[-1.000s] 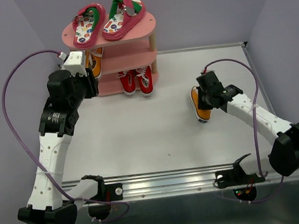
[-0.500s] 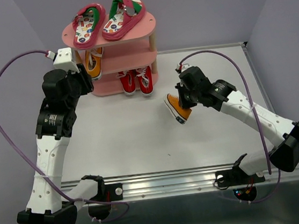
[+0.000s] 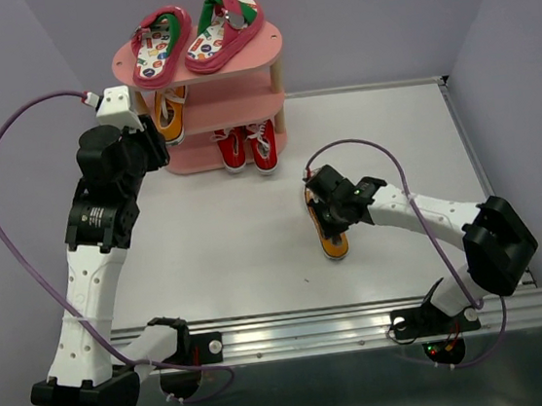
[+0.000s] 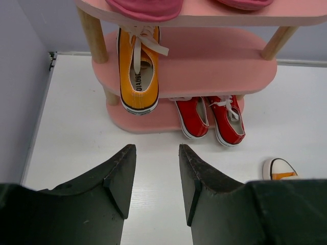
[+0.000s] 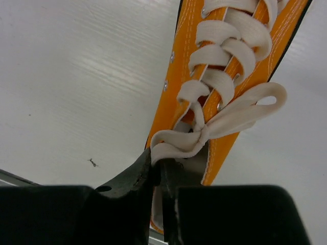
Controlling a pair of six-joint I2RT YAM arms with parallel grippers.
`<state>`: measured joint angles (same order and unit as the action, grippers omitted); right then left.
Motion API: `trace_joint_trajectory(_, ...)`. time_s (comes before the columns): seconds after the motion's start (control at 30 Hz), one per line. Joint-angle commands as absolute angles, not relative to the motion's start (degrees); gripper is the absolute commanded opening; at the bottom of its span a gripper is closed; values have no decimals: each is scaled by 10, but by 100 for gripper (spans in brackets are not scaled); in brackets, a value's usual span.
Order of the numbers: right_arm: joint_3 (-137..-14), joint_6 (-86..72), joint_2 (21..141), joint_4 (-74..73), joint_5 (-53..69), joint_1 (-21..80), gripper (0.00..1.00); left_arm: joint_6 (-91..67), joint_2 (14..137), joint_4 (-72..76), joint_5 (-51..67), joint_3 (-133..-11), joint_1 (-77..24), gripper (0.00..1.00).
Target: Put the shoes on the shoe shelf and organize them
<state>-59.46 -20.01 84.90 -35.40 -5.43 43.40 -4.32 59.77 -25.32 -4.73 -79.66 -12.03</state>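
Observation:
The pink shoe shelf (image 3: 273, 44) (image 4: 214, 66) stands at the back left. Pink flip-flops (image 3: 163, 47) lie on its top board. One orange sneaker (image 3: 171, 116) (image 4: 137, 76) sits on the middle board and the red sneakers (image 3: 247, 147) (image 4: 209, 117) on the bottom one. My right gripper (image 3: 329, 214) (image 5: 159, 166) is opening at the side collar of the second orange sneaker (image 3: 333, 243) (image 5: 230, 76), mid-table, heel toward the near edge. Whether its sole touches the table I cannot tell. My left gripper (image 3: 150, 146) (image 4: 156, 153) hangs open and holds nothing, in front of the shelf's left end.
The right half of the middle board (image 4: 225, 56) is bare. Purple walls close in the table (image 3: 258, 263) on the left, back and right. A metal rail (image 3: 314, 325) with the arm bases runs along the near edge.
My right arm carried the orange sneaker from the right side leftward and nearer, and lowered it heel toward the near edge. The left arm drew back slightly from the shelf, then held still.

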Motion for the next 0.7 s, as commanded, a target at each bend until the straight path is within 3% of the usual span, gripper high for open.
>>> trace_joint_trajectory(0.0, -598, -206, 869, -299, -53, 433, 41, -39, 594, -225, -44, -792, -122, 50)
trace_joint_trajectory(0.1, -604, -213, 853, -302, -65, 433, 61, -39, 596, -227, -44, -789, -122, 50)
trace_joint_trajectory(0.43, -584, -318, 775, -353, -244, 433, 64, -43, 602, -222, -33, -785, -122, 50)
trace_joint_trajectory(0.67, -550, -370, 776, -364, -236, 428, 63, -38, 601, -224, -38, -781, -122, 50)
